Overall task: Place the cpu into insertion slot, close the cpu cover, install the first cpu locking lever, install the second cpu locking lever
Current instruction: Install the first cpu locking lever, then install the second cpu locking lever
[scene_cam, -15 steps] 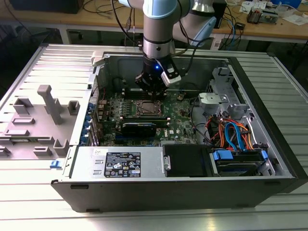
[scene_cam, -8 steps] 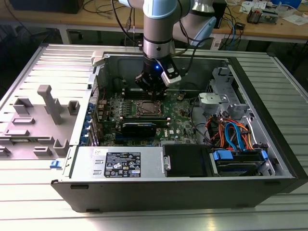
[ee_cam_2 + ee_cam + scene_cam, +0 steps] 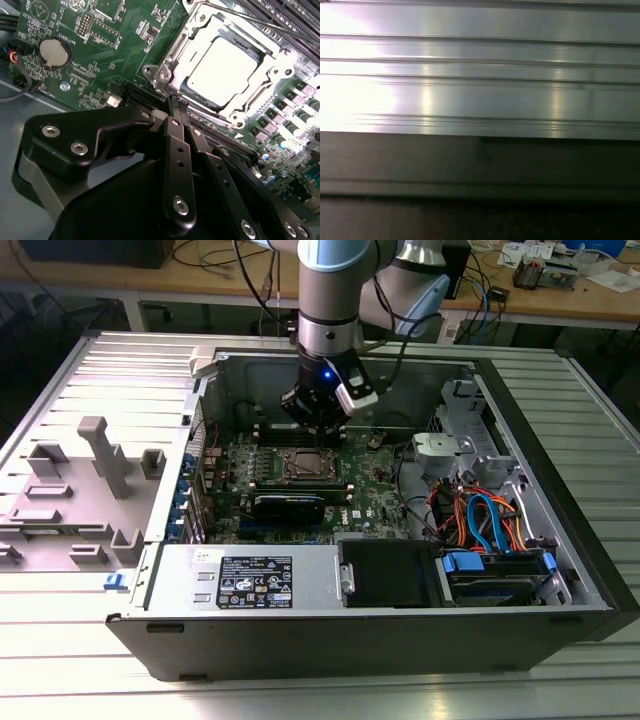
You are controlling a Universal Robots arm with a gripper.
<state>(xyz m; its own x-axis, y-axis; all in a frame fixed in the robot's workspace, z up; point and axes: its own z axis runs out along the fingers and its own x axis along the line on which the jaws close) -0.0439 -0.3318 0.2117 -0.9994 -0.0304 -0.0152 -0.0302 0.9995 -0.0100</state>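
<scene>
Black linkage plates of my end effector fill the near part of the second wrist view, its fingers pressed together with nothing between them, the tips hanging just beside one corner of the insertion slot. Past the tips I see the cpu lying flat in that slot, its pale metal top showing through the window of the cpu cover, which lies down around it. Green motherboard spreads around the slot, with a round coin cell further off. From the exterior view, the open computer case sits on my ribbed metal worktop, and the arm comes down into it, with the end effector over the slot.
</scene>
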